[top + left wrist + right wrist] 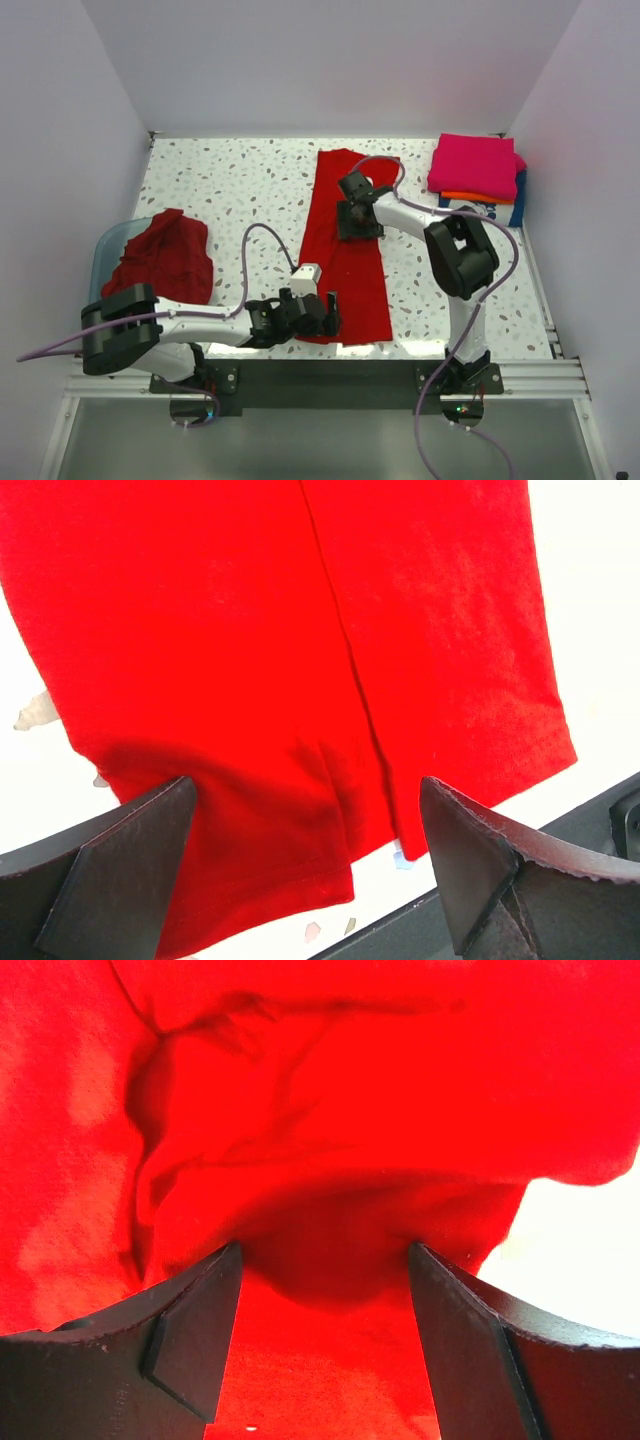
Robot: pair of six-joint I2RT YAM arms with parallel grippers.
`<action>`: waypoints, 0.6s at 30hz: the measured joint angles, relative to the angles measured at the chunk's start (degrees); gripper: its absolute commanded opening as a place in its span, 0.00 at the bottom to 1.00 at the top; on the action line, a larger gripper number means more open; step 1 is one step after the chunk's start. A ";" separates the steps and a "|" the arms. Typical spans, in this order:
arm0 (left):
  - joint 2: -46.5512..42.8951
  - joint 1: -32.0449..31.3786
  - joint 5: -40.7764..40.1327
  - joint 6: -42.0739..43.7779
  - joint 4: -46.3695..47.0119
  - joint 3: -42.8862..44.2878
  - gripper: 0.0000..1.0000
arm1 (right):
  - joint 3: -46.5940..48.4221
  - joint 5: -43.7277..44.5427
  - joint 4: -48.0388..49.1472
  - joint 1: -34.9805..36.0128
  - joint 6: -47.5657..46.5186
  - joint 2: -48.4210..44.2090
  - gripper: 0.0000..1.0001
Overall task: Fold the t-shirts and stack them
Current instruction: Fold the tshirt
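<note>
The speckled table [240, 180] is walled on its left, far and right sides, with bare surface far left and near right. A red t-shirt [345, 270], folded into a long strip, runs down the middle, its near hem close to the table's near edge. The left gripper [308, 790] straddles that hem, jaws wide. The right gripper [325, 1255] sits farther along the strip, jaws partly apart over a rumpled hump of cloth. At the left edge a translucent teal tub [105, 245] holds a crumpled dark red shirt [165, 255]. In the far right corner folded shirts are stacked, magenta t-shirt [475, 165] on top.
</note>
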 measured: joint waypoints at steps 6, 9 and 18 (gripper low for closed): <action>-2.03 0.00 1.70 0.74 -1.66 -0.66 1.00 | -8.35 0.20 2.84 -0.02 0.24 -5.68 0.71; -3.96 -0.04 3.06 2.23 -4.55 -0.85 1.00 | -11.65 0.04 2.80 -0.02 0.33 -8.31 0.71; -16.02 -0.09 4.02 3.91 -12.79 -1.79 1.00 | -16.48 -1.60 -1.16 0.02 0.11 -18.91 0.71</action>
